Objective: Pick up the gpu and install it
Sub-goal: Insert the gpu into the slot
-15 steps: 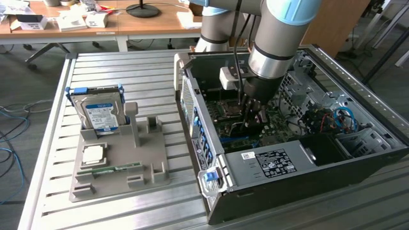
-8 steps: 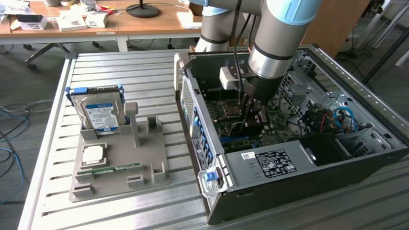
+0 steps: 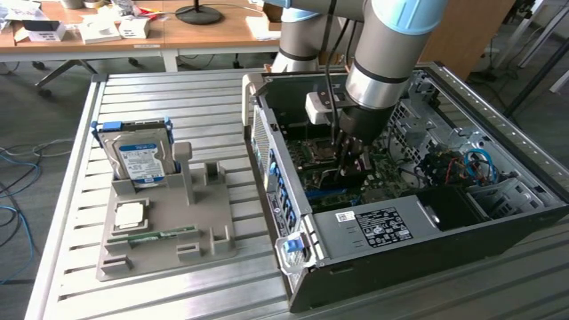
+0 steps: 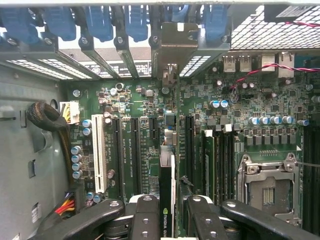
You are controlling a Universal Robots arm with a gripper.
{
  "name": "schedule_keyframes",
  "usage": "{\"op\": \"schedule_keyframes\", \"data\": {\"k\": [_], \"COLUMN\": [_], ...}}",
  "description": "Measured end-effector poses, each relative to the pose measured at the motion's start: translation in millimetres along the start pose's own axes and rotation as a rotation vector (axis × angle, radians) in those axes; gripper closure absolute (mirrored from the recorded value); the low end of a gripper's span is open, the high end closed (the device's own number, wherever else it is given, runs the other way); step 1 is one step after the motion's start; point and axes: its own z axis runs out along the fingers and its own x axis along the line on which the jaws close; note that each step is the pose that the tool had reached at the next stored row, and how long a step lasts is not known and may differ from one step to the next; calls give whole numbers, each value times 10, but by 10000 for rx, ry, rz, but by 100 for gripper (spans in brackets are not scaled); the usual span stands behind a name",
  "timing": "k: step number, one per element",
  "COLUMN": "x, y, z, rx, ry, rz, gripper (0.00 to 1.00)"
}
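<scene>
Gripper [image 4: 167, 212] fingers pinch the gpu [image 4: 166, 175] edge-on, one black pad on each face, inside the open case [image 3: 400, 267]. In the wrist view the card stands on its thin edge over the green board [image 4: 150, 100], running from between the pads toward the row of blue latches [image 4: 100, 22]; its metal bracket [image 4: 172, 47] sits at the slot wall among them. Long black slots [image 4: 134, 150] lie just beside the card on one side and a white slot [image 4: 98, 150] farther off; on the other side are memory slots [image 4: 220, 160] and the metal socket [image 4: 267, 187], near but apart. White letters on the card's edge between the pads are partly cut off and I cannot read them with certainty.

In the exterior view the arm [image 3: 382, 60] reaches down into the middle of the case, right of frame centre, and the gripper is low among the board parts with case walls close around it. The grey box [image 3: 391, 223] at the case's lower side bears a black label with print too small to read. Left of the case, on the slatted table [image 3: 160, 93], a grey holder [image 3: 164, 227] carries an upright drive [image 3: 138, 157] with a blue-white label, not legible, a small square chip [image 3: 130, 213] and a green stick [image 3: 160, 234]. Bare table lies around the holder. A wooden desk [image 3: 178, 33] crosses the upper left.
</scene>
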Motion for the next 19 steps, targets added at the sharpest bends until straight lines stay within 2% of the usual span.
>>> {"op": "schedule_keyframes", "data": {"k": [4, 15, 19], "x": [0, 0, 0], "y": [0, 0, -2], "z": [-1, -10, -12], "rx": [1, 1, 1], "ry": [-37, -39, -21], "rz": [0, 0, 0], "gripper": [74, 74, 74]}}
